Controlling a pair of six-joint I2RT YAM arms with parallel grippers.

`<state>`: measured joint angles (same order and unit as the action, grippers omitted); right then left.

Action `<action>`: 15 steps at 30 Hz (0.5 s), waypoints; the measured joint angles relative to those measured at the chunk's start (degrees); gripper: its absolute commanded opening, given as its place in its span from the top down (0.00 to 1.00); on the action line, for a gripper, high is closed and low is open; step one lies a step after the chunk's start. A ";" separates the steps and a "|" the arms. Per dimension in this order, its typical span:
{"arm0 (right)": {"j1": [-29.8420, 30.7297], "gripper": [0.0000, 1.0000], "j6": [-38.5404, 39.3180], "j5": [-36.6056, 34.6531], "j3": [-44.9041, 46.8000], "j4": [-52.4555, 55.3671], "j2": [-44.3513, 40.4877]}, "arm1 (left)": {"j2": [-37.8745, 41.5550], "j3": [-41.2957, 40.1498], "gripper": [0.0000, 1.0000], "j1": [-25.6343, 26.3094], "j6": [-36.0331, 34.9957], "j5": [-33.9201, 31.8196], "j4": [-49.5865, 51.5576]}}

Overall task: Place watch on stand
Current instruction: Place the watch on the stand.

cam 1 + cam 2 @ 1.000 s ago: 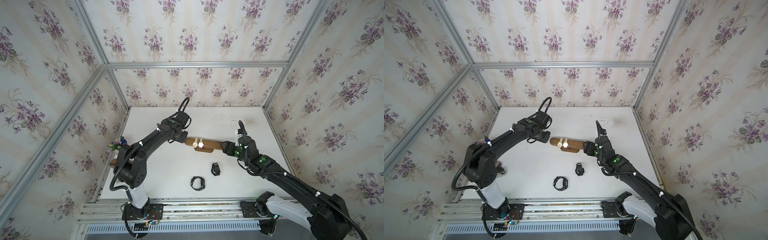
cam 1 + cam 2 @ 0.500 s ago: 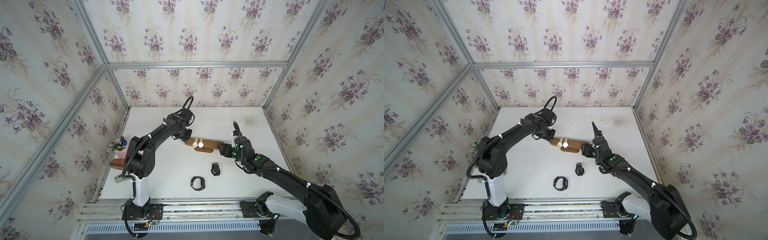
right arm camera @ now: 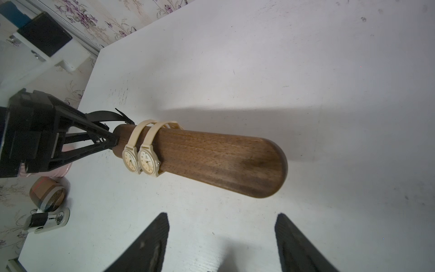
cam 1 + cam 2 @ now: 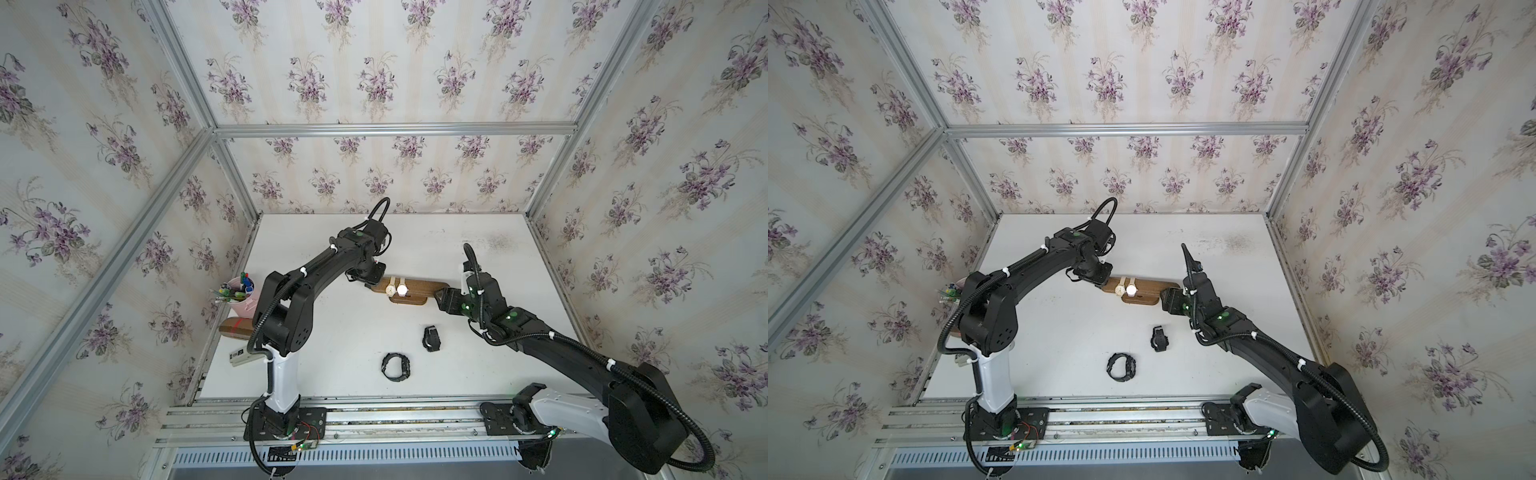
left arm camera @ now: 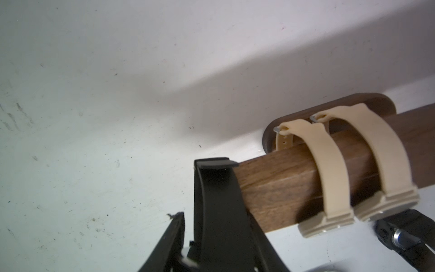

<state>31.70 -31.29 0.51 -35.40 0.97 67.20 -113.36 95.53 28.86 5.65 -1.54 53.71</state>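
The dark wooden stand [image 4: 419, 286] [image 4: 1148, 286] lies mid-table with two beige watches [image 4: 397, 289] [image 3: 141, 160] strapped round its bar. At the bar's left end my left gripper [image 4: 370, 277] [image 5: 211, 226] is shut on a black watch [image 5: 216, 200] [image 3: 106, 116]. Its strap loop meets the end of the stand [image 5: 277, 186]; whether it is round the bar I cannot tell. Just off the rounded right end of the stand [image 3: 211, 160], my right gripper [image 4: 441, 296] [image 3: 222, 216] is open and holds nothing.
Two more black watches [image 4: 431, 338] [image 4: 396, 366] lie on the white table nearer the front. At the left edge stand a pink cup of pens [image 4: 241, 295], a brown box with red tape [image 4: 235, 326] and a small grey device [image 4: 241, 357].
My left gripper has carried the black watch a little to the right, up to the stand's left end. My right gripper has moved left, closer to the stand's right end.
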 measured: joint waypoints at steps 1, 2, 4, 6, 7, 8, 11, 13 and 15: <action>0.00 0.27 0.00 0.00 0.00 -0.02 0.00 | -0.02 0.00 0.72 0.00 0.02 0.02 0.04; 0.00 0.27 0.00 0.00 0.00 -0.07 0.00 | -0.04 0.04 0.72 0.00 0.02 0.02 0.09; 0.00 0.27 0.00 0.00 0.00 -0.17 0.00 | -0.09 0.09 0.70 0.00 0.02 0.02 0.15; 0.00 0.28 0.00 0.00 0.00 -0.33 0.11 | -0.09 0.09 0.69 0.00 0.02 0.02 0.22; 0.00 0.28 0.00 -0.02 0.00 -0.50 0.31 | -0.09 0.09 0.68 0.02 0.02 0.04 0.24; 0.00 0.28 0.02 -0.04 0.00 -0.68 0.61 | -0.09 0.09 0.68 0.07 0.02 0.04 0.26; 0.00 0.27 0.00 -0.42 0.00 -1.09 1.70 | -0.11 0.09 0.67 0.15 0.02 0.11 0.33; 0.00 0.27 -0.02 -0.52 0.00 -1.44 2.69 | -0.24 0.09 0.65 0.15 0.00 0.28 0.46; 0.00 0.26 -0.09 -0.31 -0.11 -1.77 4.00 | -0.44 0.11 0.63 0.15 0.00 0.57 0.55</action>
<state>31.70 -31.38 0.21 -35.51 -0.80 71.20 -113.80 95.64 29.02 5.65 -0.97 54.26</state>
